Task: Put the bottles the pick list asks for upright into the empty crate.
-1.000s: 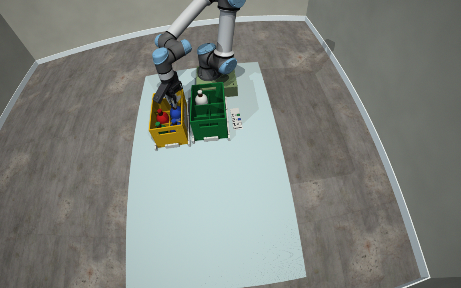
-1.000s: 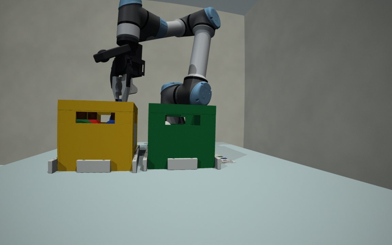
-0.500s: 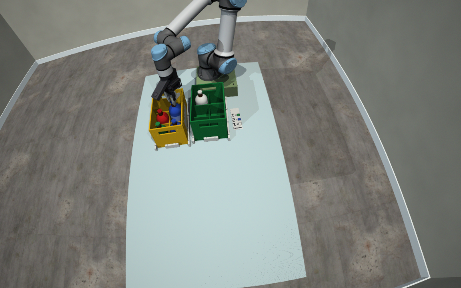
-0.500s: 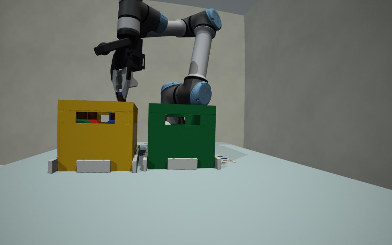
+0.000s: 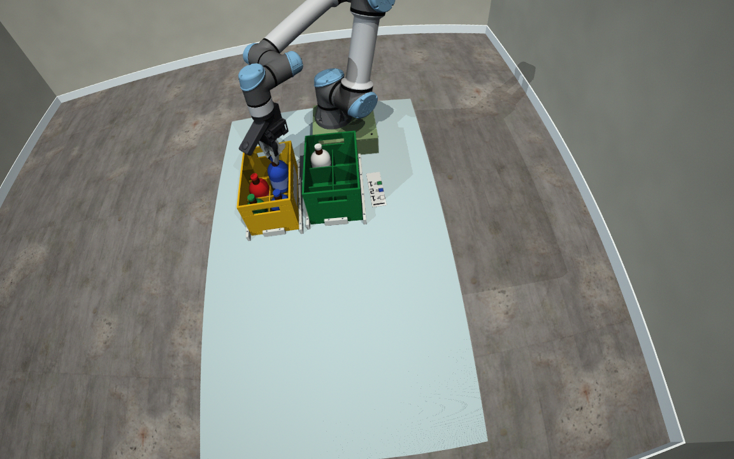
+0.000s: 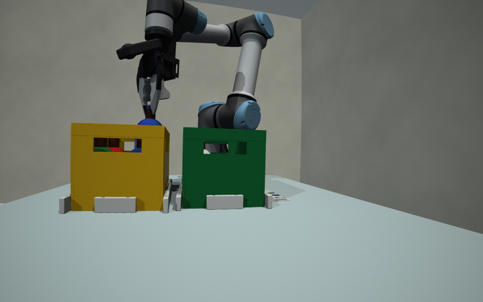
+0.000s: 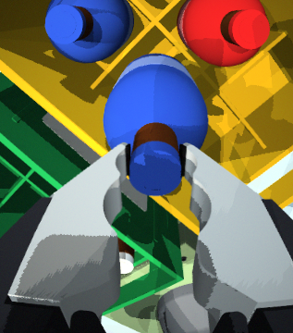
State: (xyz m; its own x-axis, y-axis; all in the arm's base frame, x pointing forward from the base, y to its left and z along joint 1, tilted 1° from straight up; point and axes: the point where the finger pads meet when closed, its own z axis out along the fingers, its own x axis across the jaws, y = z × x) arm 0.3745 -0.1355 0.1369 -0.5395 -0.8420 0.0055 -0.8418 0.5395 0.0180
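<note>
Blue bottle (image 7: 155, 108) gripped by its cap.
Claw (image 7: 155, 159) is clamped on it, its shoulder above the yellow crate (image 6: 119, 168) near the worktop's (image 6: 235, 255) far edge.

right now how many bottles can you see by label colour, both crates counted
blue: 2, one held by the gripper at its neck, one in the yellow crate
red: 1
green: 1
white: 1, in the green crate
total: 5

Yellow crate (image 5: 267, 219), green crate (image 5: 332, 208), blue bottle (image 7: 155, 108), red bottle (image 7: 222, 32).
</note>
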